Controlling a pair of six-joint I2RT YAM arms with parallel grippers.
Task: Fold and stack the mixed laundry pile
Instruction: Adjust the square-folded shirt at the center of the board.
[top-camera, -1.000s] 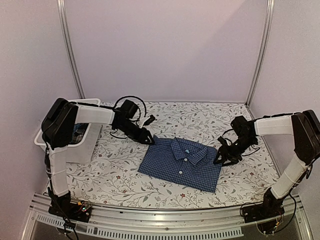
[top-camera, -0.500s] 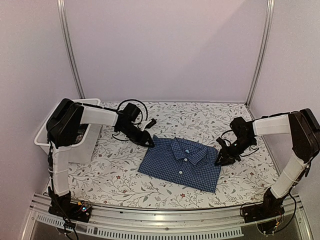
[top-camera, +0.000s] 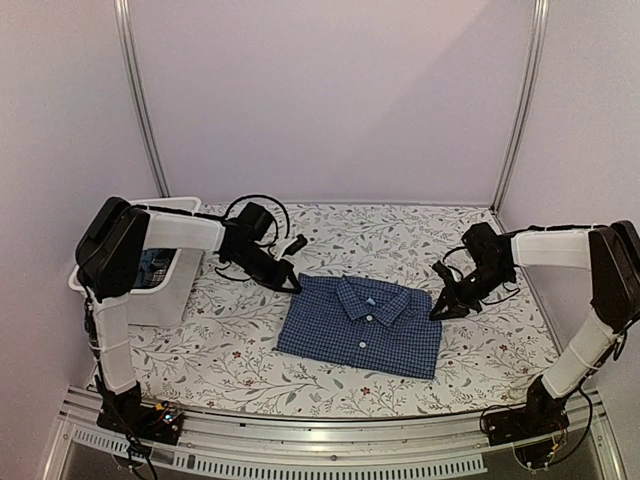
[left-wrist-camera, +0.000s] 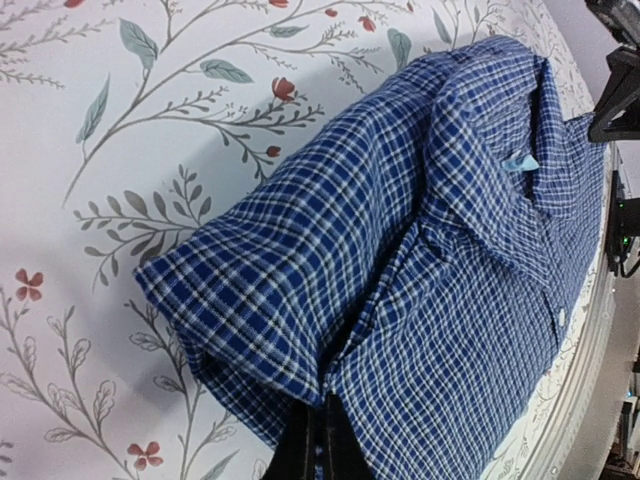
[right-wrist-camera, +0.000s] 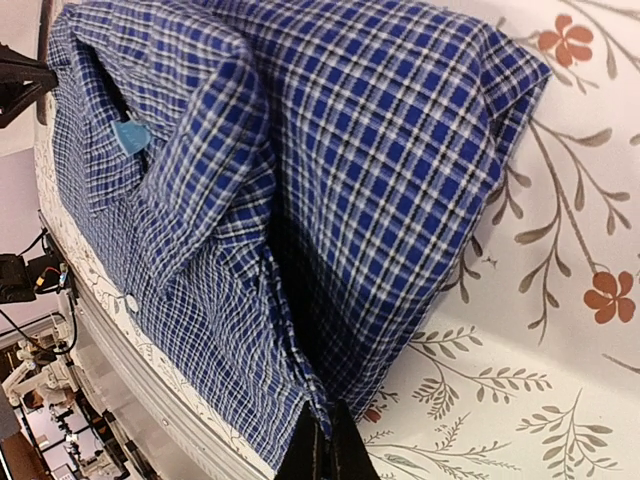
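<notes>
A folded blue-and-white checked shirt lies collar-up on the floral tablecloth, mid-table. My left gripper is shut on its far left corner; in the left wrist view the black fingertips pinch a fold of the shirt. My right gripper is shut on its far right corner; in the right wrist view it clamps the folded shoulder edge of the shirt. The rest of the laundry pile is hidden, apart from a bit of blue cloth inside the tub.
A white plastic tub stands at the left edge of the table, beside the left arm. The floral tablecloth covers the table. Metal posts rise at the back corners, and a rail runs along the near edge.
Both grippers have closed onto the shirt's far corners. The far edge of the shirt has been pulled slightly back and straightened.
</notes>
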